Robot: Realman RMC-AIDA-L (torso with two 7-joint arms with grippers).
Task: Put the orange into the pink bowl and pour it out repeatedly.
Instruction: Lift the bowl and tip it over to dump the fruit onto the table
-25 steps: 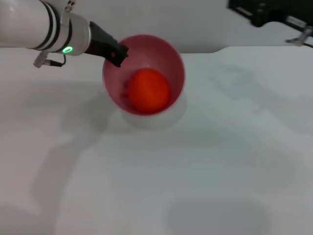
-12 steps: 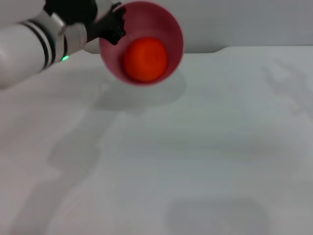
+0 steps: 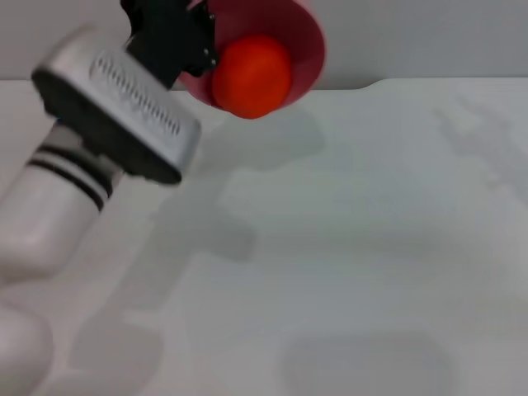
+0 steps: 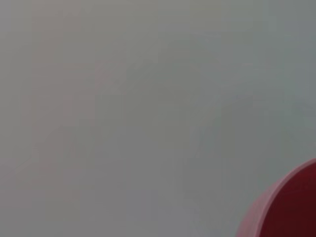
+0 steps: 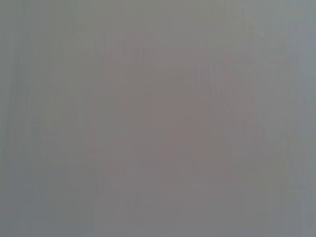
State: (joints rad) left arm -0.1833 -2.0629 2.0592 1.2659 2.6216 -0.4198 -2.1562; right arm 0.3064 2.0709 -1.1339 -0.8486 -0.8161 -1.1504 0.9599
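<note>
While the left gripper point(image 3: 200, 45) clamps the rim of the pink bowl point(image 3: 305, 33) and holds it tilted above the far edge of the white table point(image 3: 346, 247), the orange point(image 3: 252, 75) sits at the bowl's lowered lip. Only the head view shows the fruit; the left wrist view catches just a corner of the bowl against blank grey. The right wrist view shows featureless grey, with the right gripper out of sight.
</note>
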